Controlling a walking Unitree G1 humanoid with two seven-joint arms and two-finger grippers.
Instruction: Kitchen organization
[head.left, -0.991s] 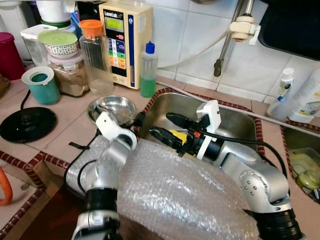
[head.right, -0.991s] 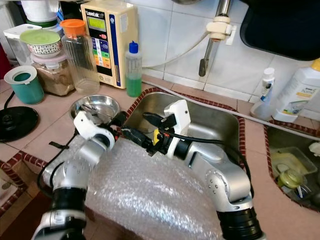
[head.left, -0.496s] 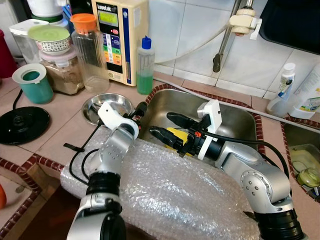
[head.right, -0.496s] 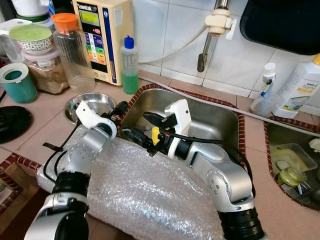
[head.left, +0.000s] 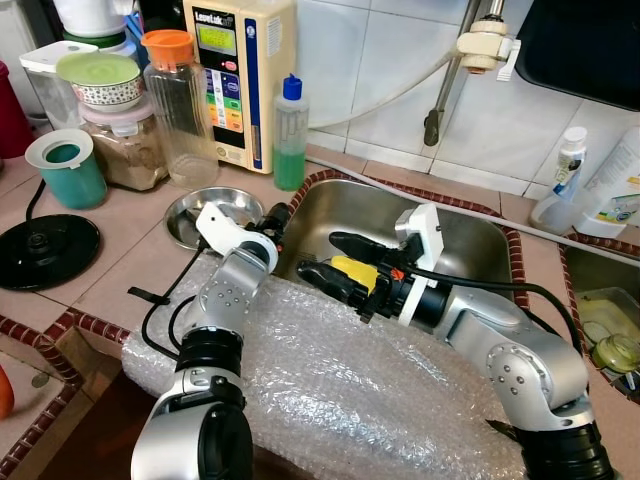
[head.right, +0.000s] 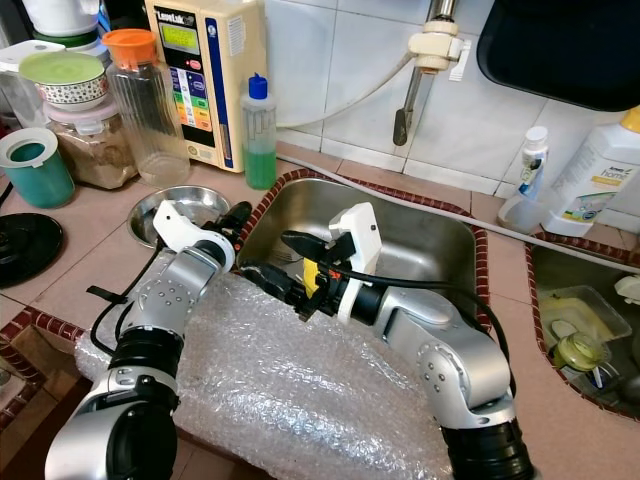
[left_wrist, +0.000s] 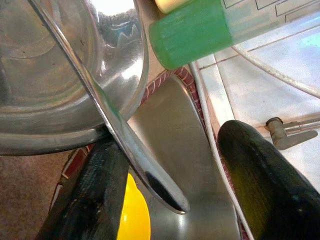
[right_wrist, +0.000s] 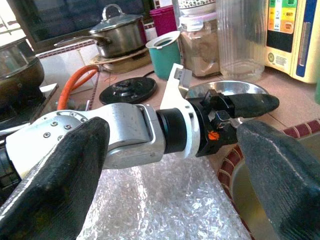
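- Two silver metal arms with round screwed joints and black collars.
- White wrist brackets with orange marks.
- Long black fingers.
- Black cables along both arms.

Home kitchen, lived-in. Tiled worktop w/ steel sink set in, tap pipe on white wall tiles. Green dish soap bottle, food jars, teal cup, wall water purifier. Right wrist view: lidded pot on round wooden board.
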